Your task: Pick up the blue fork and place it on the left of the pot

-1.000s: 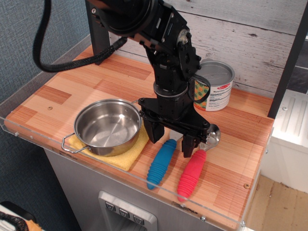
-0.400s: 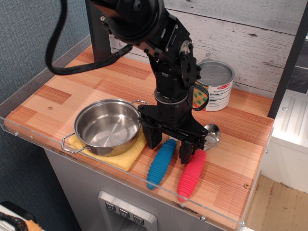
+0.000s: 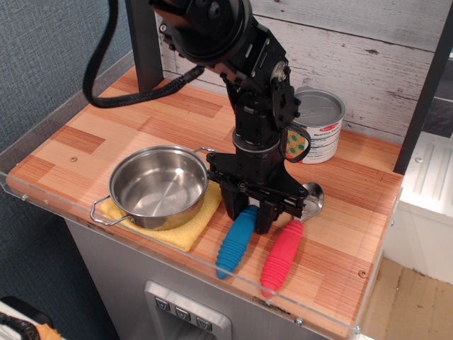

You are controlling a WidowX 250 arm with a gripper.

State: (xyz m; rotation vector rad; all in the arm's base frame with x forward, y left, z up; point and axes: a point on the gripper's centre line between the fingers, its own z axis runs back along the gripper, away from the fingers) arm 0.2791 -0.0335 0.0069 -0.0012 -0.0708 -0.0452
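Because the blue fork (image 3: 236, 242) must go beyond the pot (image 3: 159, 185), the claw (image 3: 248, 216) straddles its upper handle, jaws narrowed around it, grip not yet certain.

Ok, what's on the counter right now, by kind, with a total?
Utensils: 2, the blue fork and a red-handled spoon
Pots: 1, the pot
Tin cans: 1, a printed tin can
Cloths: 1, a yellow cloth under the pot
Total: 5
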